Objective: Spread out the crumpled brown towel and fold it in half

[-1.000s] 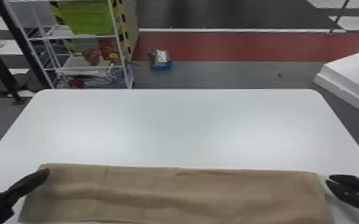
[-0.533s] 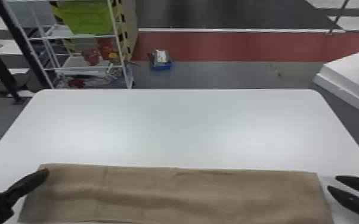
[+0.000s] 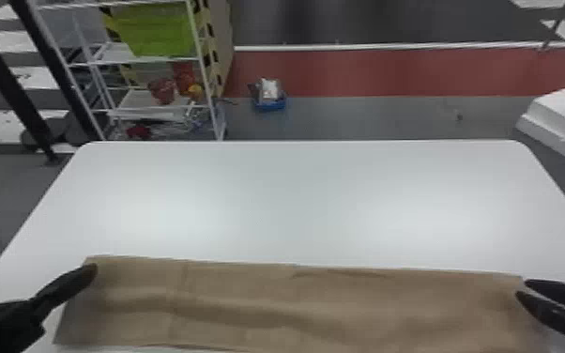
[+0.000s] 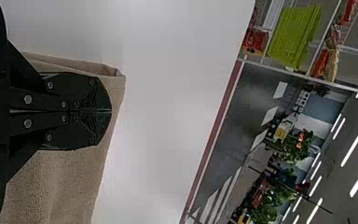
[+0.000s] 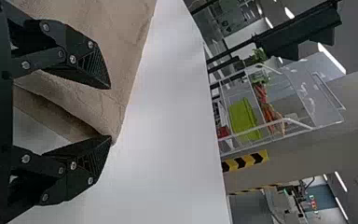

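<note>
The left gripper [image 3: 94, 269] angled shut over the brown towel's [image 3: 295, 305] far-left corner, hold unclear, while the right gripper [image 3: 522, 288] gaped empty-jawed at the right end!

The brown cloth towel [image 3: 314, 305] kinda runs off the head view's near edge; black two-fingered right gripper [image 3: 521, 288] gets cropped rightward.
</note>
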